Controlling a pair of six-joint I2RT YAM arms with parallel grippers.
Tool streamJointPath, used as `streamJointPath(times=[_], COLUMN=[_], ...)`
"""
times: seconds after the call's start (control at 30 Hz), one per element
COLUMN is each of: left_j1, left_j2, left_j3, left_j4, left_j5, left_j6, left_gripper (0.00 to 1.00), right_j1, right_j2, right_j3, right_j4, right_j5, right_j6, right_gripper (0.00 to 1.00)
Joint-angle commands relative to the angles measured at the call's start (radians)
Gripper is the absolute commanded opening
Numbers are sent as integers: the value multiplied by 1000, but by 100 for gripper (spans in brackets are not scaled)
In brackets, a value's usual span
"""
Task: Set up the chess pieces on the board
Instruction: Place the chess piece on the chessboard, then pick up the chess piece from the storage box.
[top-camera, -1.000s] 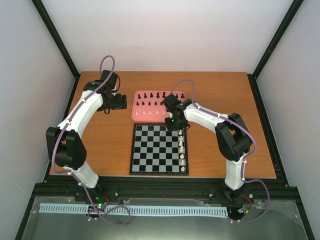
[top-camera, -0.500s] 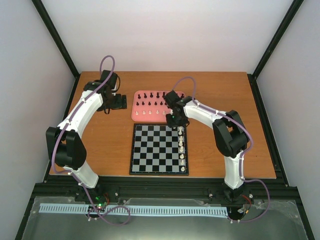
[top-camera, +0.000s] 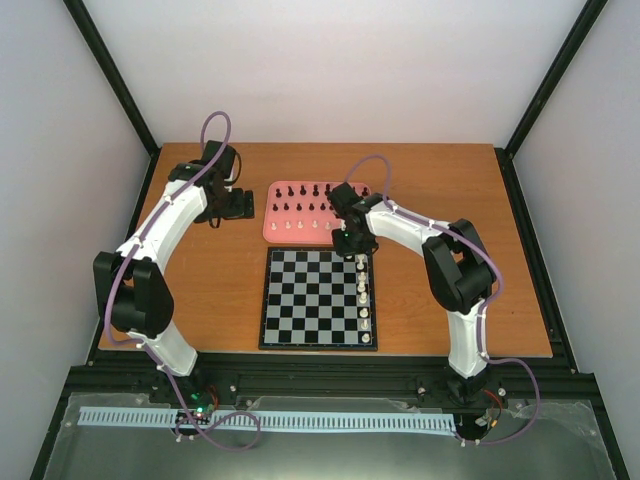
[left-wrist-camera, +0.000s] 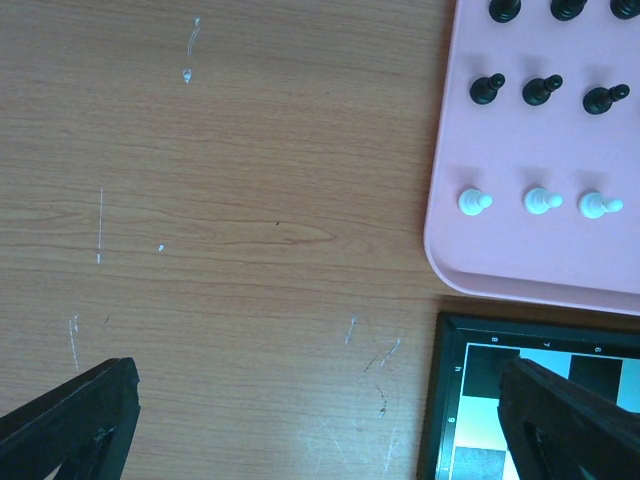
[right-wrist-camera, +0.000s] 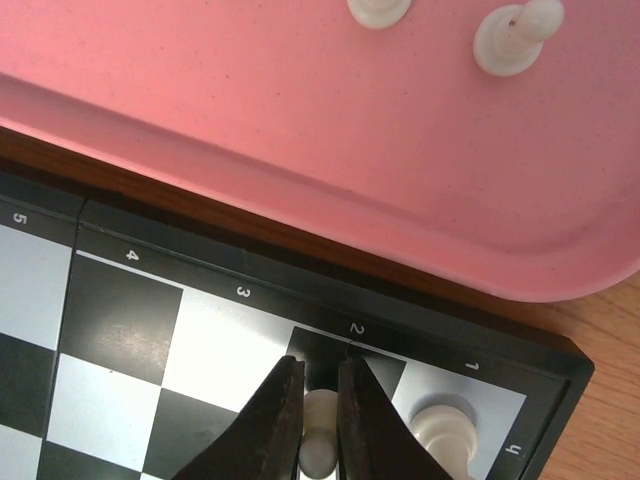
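The board (top-camera: 300, 300) lies at the table's middle, with a column of white chess pieces (top-camera: 364, 295) along its right side. My right gripper (top-camera: 352, 243) hovers at the board's far right corner. In the right wrist view its fingers (right-wrist-camera: 320, 362) are shut on a white pawn (right-wrist-camera: 318, 420) over a black square next to a larger white piece (right-wrist-camera: 445, 428). Other chess pieces stand in the pink tray (top-camera: 275, 215): black ones (left-wrist-camera: 487, 90) and white pawns (left-wrist-camera: 475, 202). My left gripper (left-wrist-camera: 318, 370) is open over bare wood left of the tray.
The pink tray's rim (right-wrist-camera: 300, 120) sits just beyond the board's far edge (right-wrist-camera: 200, 240), with a thin strip of wood between them. Two white pieces (right-wrist-camera: 510, 40) stand in the tray close to my right gripper. Black frame posts border the table.
My right wrist has shifted slightly toward the board's far edge, still carrying the pawn. The left arm has not moved.
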Motion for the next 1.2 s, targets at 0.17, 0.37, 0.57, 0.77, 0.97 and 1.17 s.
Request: streamJointPath(times=[0.17,0.37,0.57,0.77,0.97,1.17], left_j1=[-5,-5,-5,-5,-5,-5], left_j2=[9,5,0,-4,-9,-7], left_j3=[24,24,19,20,19,23], left_j4=[4,2,4,2,-1,-4], left_j5=[8,5,5,3,-5,-9], left_j6=[11,12,12,12,13,15], left_gripper=[100,100,100,100,100,100], right_j1=[-2,-3,-2,-9,-45,-83], right_j2=[20,9,-45,-45,59,172], right_j3=[14,15,38,150,274,369], right_j4=[12,11,-9,-66,-94,-125], right_j5=[21,29,26,67,67,78], right_j6=[-13,-15,-19,-27,-33,-36], right_gripper=[17,24,32,42,40,38])
